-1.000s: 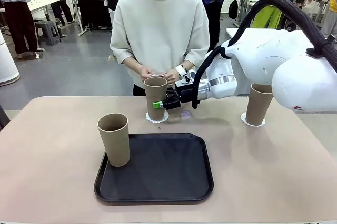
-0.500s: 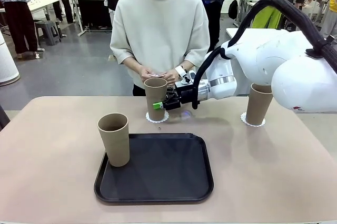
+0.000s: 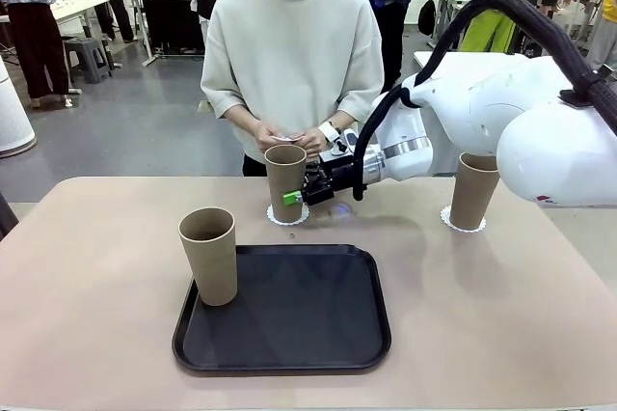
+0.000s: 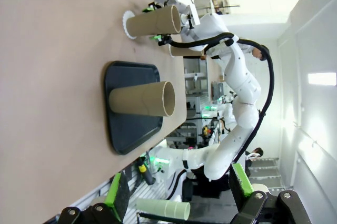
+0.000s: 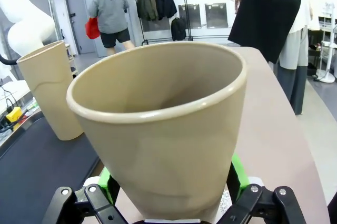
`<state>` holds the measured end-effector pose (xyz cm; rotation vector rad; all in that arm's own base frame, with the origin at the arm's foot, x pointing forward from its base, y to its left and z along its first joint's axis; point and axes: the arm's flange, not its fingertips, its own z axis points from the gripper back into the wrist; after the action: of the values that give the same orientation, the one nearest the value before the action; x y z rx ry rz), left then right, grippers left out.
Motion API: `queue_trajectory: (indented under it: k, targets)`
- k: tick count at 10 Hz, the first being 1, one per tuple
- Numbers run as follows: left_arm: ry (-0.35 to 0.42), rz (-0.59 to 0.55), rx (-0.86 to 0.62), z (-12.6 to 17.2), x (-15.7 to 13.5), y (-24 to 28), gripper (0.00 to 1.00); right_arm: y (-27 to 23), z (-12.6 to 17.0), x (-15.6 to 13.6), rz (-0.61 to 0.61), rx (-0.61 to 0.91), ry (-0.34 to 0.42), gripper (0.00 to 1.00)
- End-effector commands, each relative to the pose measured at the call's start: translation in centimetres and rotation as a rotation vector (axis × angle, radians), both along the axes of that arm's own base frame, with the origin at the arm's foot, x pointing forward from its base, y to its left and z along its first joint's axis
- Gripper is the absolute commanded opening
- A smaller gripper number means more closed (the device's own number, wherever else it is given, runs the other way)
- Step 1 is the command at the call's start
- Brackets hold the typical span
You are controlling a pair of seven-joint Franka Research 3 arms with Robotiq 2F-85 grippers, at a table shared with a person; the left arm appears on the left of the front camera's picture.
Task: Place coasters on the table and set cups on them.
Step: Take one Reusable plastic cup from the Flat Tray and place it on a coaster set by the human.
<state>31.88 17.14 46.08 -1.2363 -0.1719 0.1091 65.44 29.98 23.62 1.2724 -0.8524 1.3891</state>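
Letting go: the right hand (image 3: 297, 195) has just spread its fingers off the middle cup (image 3: 284, 175), which now stands free on its doily (image 3: 288, 223) on the table (image 3: 96, 266). That makes two of three cups set on doilies, and the third cup (image 3: 209, 255) waits on the one tray (image 3: 289, 324). The left hand (image 4: 179, 192) is spread wide, holding nothing.

Bright, even overhead light falls on the beige counter (image 3: 96, 266), leaving only soft, short shadows beside the cups (image 3: 208, 255) and a faint sheen on the black tray (image 3: 289, 315); the front view is sharp. Both wrist views bow lines toward their edges. A ceiling lamp (image 4: 322, 79) flares white in the left one, and the right one's nearest cup (image 5: 158, 129) looks swollen.
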Motion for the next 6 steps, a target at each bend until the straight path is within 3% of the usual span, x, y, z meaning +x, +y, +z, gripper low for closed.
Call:
queue_trajectory:
  k: [1, 6]
  targets:
    - [-0.013, 0.000, -0.011, 0.18, -0.09, 0.04, 1.00, 0.31, 0.46, 0.83, 0.032, -0.048, 0.026, 1.00]
    - [-0.013, 0.000, -0.011, 0.18, -0.09, 0.04, 1.00, -0.44, 0.93, 1.01, 0.040, -0.134, 0.038, 1.00]
